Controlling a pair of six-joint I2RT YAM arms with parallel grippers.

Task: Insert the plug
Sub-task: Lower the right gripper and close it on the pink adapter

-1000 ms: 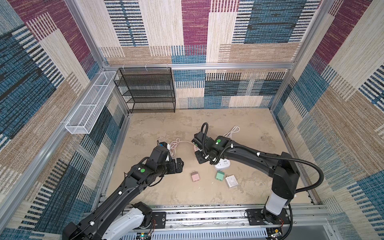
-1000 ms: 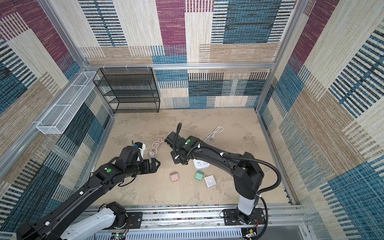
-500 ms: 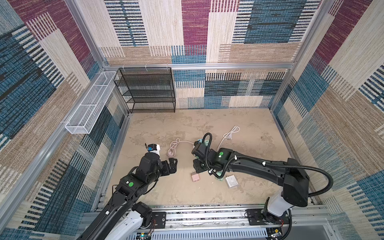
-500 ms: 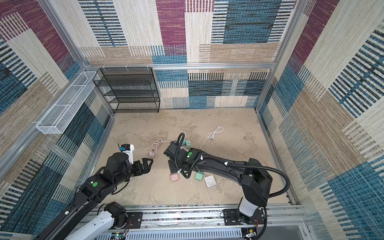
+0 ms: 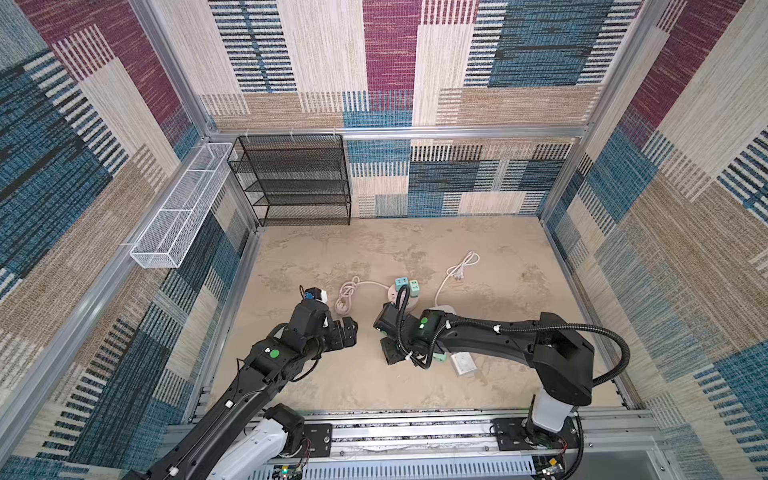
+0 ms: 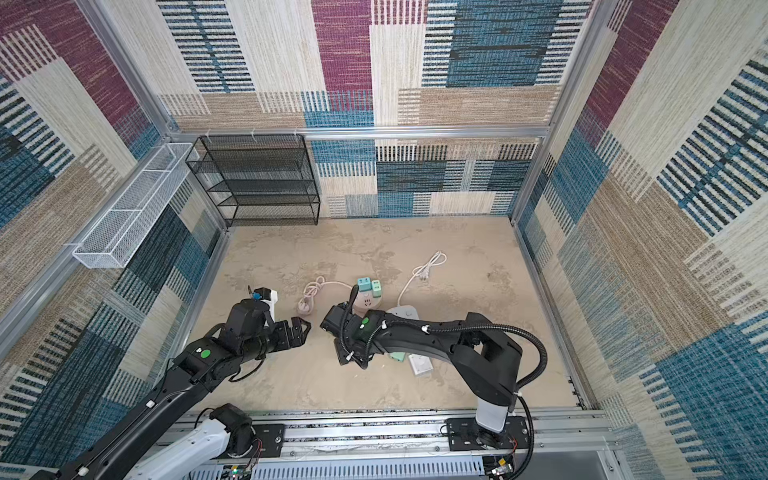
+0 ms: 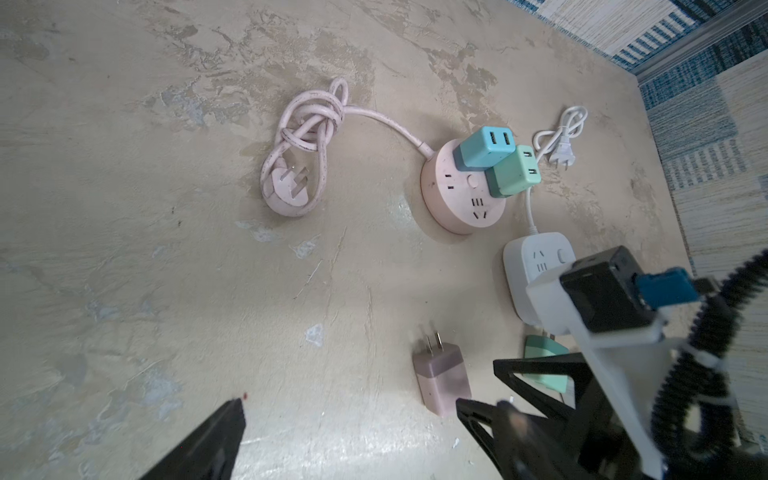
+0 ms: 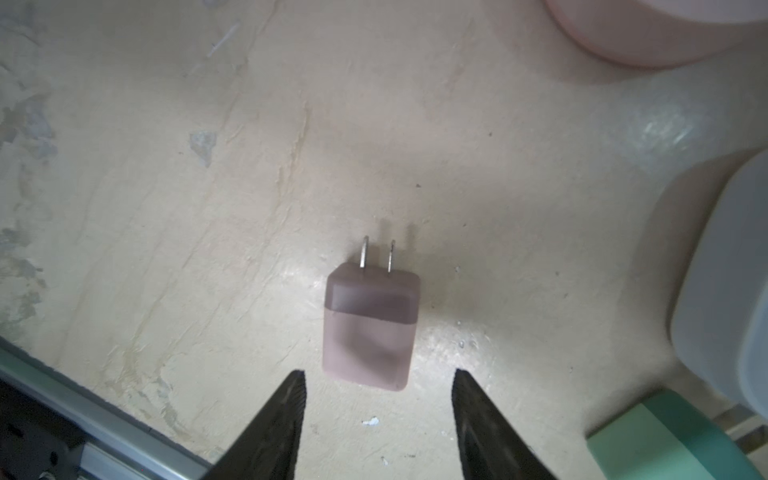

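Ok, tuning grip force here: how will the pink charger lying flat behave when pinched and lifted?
The pink charger looks like a small rigid block: probably stiff and light. Its smooth rounded sides might slip in the right gripper. Lying flat, it shouldn't roll.

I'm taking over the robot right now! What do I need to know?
Left gripper: open, empty, off to one side.
Right gripper: open, empty, jaws just short of the pink plug, which lies flat on the table, prongs pointing away.
Round pink power strip: a blue adapter and a green adapter already in it.
Done: nothing gripped yet. Left to do: grab the pink plug, push it into a free socket.
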